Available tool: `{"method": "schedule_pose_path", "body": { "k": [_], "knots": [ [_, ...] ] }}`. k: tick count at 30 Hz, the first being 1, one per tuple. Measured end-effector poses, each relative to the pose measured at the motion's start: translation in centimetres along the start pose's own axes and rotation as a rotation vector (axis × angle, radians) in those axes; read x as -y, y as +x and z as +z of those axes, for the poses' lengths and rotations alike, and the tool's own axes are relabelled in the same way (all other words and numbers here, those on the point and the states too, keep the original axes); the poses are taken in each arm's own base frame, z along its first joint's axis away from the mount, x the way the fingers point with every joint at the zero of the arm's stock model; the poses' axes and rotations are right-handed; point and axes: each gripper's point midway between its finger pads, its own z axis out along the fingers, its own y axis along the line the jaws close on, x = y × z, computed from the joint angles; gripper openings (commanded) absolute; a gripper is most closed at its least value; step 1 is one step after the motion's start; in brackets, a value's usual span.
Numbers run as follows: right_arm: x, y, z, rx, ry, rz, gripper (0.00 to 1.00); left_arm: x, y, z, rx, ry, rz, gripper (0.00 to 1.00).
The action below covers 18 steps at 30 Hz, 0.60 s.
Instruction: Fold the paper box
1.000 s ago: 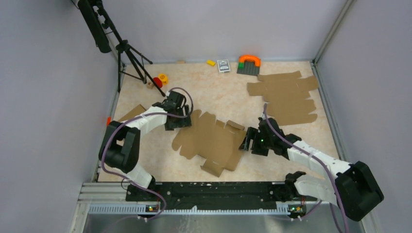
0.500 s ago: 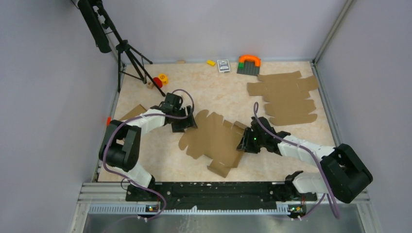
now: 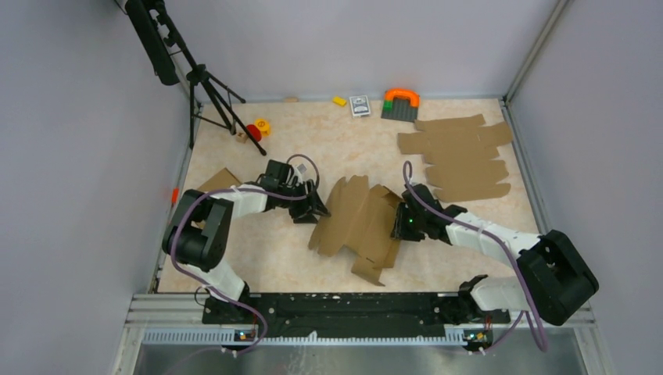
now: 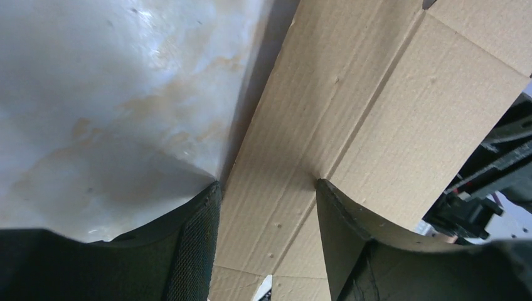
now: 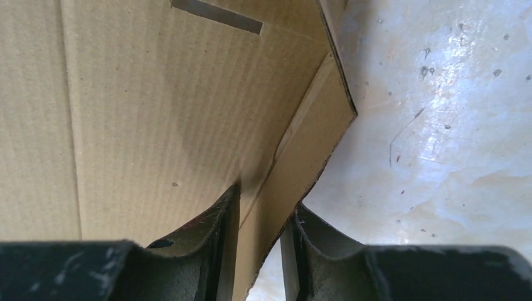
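Observation:
The paper box (image 3: 356, 220) is a brown die-cut sheet in mid-table, its left and right side panels tilted up off the surface. My left gripper (image 3: 314, 209) is at the sheet's left edge. In the left wrist view the left gripper (image 4: 266, 188) is open, with its fingertips (image 4: 210, 194) set against the face of a creased panel (image 4: 351, 94). My right gripper (image 3: 402, 223) is at the sheet's right edge. In the right wrist view the right gripper (image 5: 263, 210) is slightly open around a raised side flap (image 5: 301, 163), seen edge-on between its fingers.
A pile of similar cardboard sheets (image 3: 460, 156) lies at the back right. A black tripod (image 3: 207, 86) stands at the back left beside red and yellow toys (image 3: 258, 129). An orange-and-green toy (image 3: 400, 101), a card (image 3: 360, 105) and a yellow block (image 3: 339, 101) line the back wall.
The left gripper has moved inward toward the right one, pushing the sheet's side panels up so it looks narrower. Both pairs of jaws have narrowed, the right around the flap.

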Motion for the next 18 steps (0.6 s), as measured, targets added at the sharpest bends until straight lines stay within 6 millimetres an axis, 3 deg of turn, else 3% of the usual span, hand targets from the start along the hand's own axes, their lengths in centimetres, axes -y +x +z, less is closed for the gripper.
{"method": "schedule_pose_path", "body": {
  "k": [9, 18],
  "knots": [
    [1.1, -0.2, -0.4, -0.002, 0.057, -0.063, 0.26, 1.2, 1.7, 0.0, -0.052, 0.096, -0.03, 0.65],
    [2.1, -1.4, -1.2, 0.021, 0.134, -0.127, 0.25, 4.4, 2.5, -1.8, -0.023, 0.267, -0.04, 0.6]
  ]
}}
